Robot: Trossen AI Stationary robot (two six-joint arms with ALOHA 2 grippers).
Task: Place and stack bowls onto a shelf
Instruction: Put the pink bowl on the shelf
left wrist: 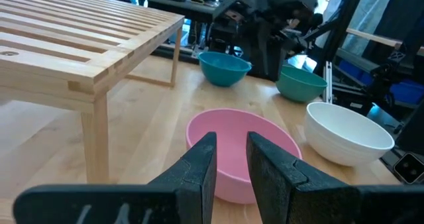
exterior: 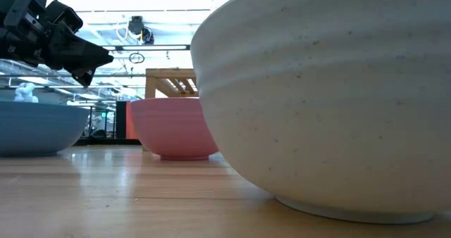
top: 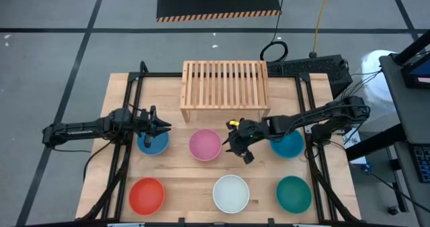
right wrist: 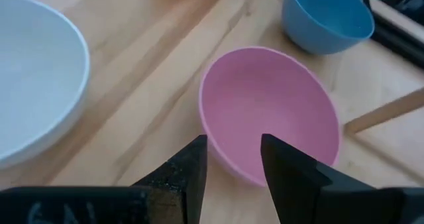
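Note:
Six bowls rest on their bases on the table: a blue bowl (top: 153, 143), the pink bowl (top: 205, 144), a second blue bowl (top: 289, 145), the red bowl (top: 147, 195), the white bowl (top: 231, 192) and the teal green bowl (top: 293, 193). The slatted wooden shelf (top: 225, 86) stands behind them with nothing on it. My left gripper (top: 166, 126) hovers above the left blue bowl (exterior: 35, 129), narrowly open, pointing toward the pink bowl (left wrist: 242, 151). My right gripper (top: 235, 145) is open just right of the pink bowl (right wrist: 271, 111), above its near rim.
The white bowl (exterior: 331, 90) fills most of the low view and hides my right gripper there. Black frame rails (top: 131, 113) run along both table sides. Cables (top: 275, 49) lie beyond the far edge. Bare tabletop lies between the two rows of bowls.

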